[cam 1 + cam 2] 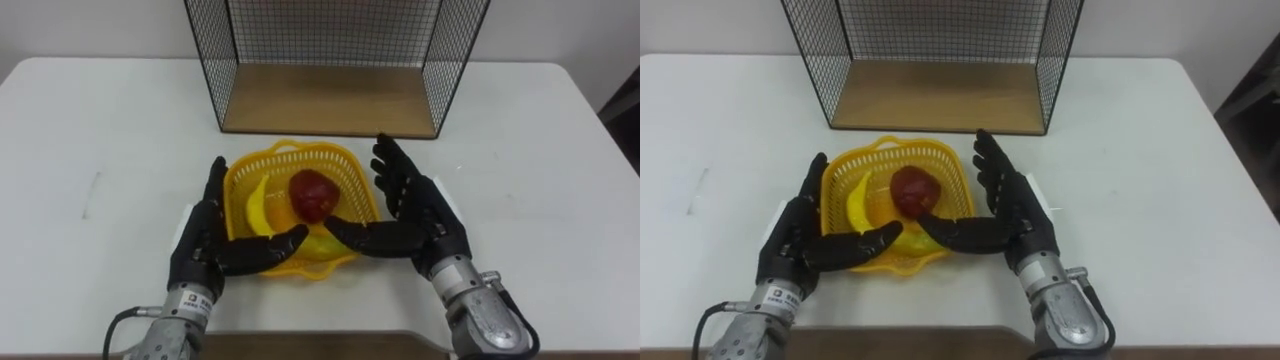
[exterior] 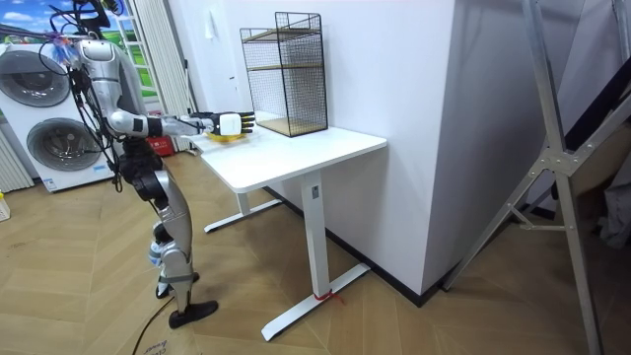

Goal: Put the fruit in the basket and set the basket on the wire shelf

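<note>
So the yellow latticed plastic basket (image 1: 335,155) sits on the white worktop (image 1: 110,130) dead centre in front of the robot, already loaded. There's a dark red round fruit (image 1: 313,194) near the middle; a yellow banana (image 1: 259,205) curls along the 9 o'clock side; something else yellow at 6 o'clock I can't make out under the thumbs.

The left hand (image 1: 200,242) is flat against the basket at 9 o'clock and the right hand (image 1: 425,215) just short of it at 3 o'clock. Both have straight, slightly spread fingers pointing toward 12; the thumbs reach in across the near rim at 6 o'clock and almost meet; nothing is curled round anything. The basket isn't off the surface yet.

The black wire shelf (image 1: 330,100) with its wooden floor stands just past the basket at 12 o'clock, open side facing the robot.

My guess on handling: thin plastic lattice, light and a bit bendy, so a hard squeeze from the sides would bow it; most of the weight is the fruit, and the round one can roll if things tip. I'd support it low on both side walls, thumbs on the rim, keep it level and go straight toward 12 o'clock; mind the wire edges at the opening.
</note>
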